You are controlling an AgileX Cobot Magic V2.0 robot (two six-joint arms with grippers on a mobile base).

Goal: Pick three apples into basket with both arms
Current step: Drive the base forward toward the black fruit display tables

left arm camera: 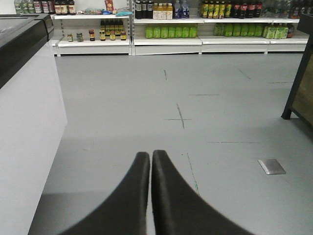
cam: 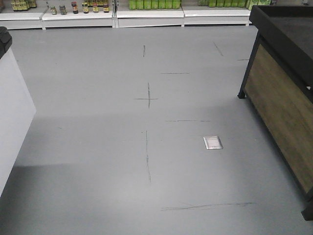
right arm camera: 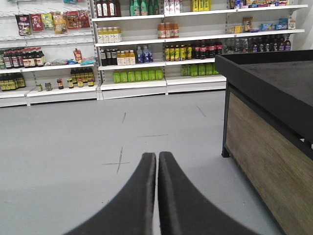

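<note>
No apples and no basket show in any view. My left gripper (left arm camera: 150, 154) is shut, its two black fingers pressed together with nothing between them, pointing out over bare grey floor. My right gripper (right arm camera: 157, 155) is likewise shut and empty, aimed at the floor in front of the shop shelves. Neither gripper nor either arm appears in the front-facing view.
A black-topped, wood-sided display stand (cam: 288, 83) (right arm camera: 264, 127) stands at the right. A white cabinet (cam: 12, 107) (left arm camera: 24, 98) is at the left. Shelves of bottles (right arm camera: 146, 54) (left arm camera: 166, 29) line the far wall. A metal floor plate (cam: 212, 142) lies on the grey floor.
</note>
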